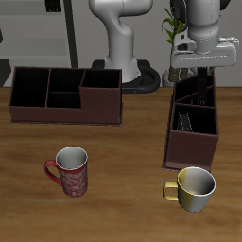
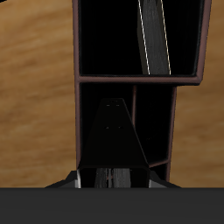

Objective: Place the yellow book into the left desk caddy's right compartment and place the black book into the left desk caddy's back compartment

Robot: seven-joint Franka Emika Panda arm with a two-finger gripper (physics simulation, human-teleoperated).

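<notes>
The left desk caddy (image 1: pixel 189 149) is a maroon box with its narrow end toward the table's front edge. The yellow book (image 1: pixel 185 121) stands inside its large compartment; in the wrist view its pale striped edge (image 2: pixel 154 39) shows there. My gripper (image 1: pixel 194 77) hangs over the caddy's far end, shut on the black book (image 2: pixel 114 140). In the wrist view, the gripper (image 2: pixel 114 178) holds the book upright, reaching down into one of the two small split sections (image 2: pixel 96 114). In the exterior view the black book can just be made out against the dark caddy.
A second maroon caddy (image 1: pixel 66 109) shows its long side farther along the table. A red patterned mug (image 1: pixel 72 172) and a yellow mug (image 1: pixel 194 187) stand near the front edge, the yellow one just before the left caddy's narrow end.
</notes>
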